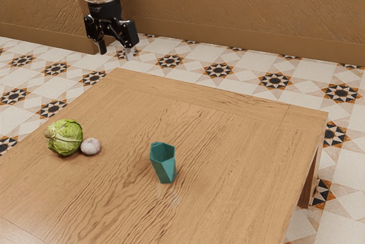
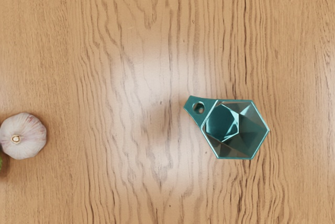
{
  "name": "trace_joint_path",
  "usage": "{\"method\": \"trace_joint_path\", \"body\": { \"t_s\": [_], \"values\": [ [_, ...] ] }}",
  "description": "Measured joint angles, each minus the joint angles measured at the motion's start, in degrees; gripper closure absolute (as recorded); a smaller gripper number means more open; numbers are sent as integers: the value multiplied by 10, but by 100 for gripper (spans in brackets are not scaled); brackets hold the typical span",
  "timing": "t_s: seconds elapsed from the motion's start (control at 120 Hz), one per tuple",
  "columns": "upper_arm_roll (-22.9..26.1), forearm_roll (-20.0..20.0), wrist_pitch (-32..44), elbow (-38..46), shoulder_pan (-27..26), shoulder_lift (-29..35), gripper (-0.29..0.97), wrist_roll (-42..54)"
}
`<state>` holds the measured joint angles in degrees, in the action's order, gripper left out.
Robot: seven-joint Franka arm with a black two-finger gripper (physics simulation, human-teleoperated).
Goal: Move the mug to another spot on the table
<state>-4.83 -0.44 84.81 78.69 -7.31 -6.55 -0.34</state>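
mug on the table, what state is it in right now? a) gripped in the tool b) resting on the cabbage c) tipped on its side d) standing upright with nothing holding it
d: the mug stands upright on the table with its opening facing up, while the tool hangs open well apart from it.

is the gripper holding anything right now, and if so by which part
Nothing is held. The gripper hangs high above the table, its fingers apart and empty. The teal mug stands upright on the wood, well clear of it.
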Motion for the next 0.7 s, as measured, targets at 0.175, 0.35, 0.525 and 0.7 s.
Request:
{"method": "trace_joint_path", "body": {
  "t_s": [0.175, 0.35, 0.525, 0.7],
  "values": [
    [0, -2, 0, 0, 0, 0, 0, 0],
    [-1, -7, 1, 0, 2, -2, 0, -1],
    [6, -5, -3, 11, 0, -3, 0, -24],
    [5, -14, -7, 75, 1, 2, 0, -77]
  ]
}}
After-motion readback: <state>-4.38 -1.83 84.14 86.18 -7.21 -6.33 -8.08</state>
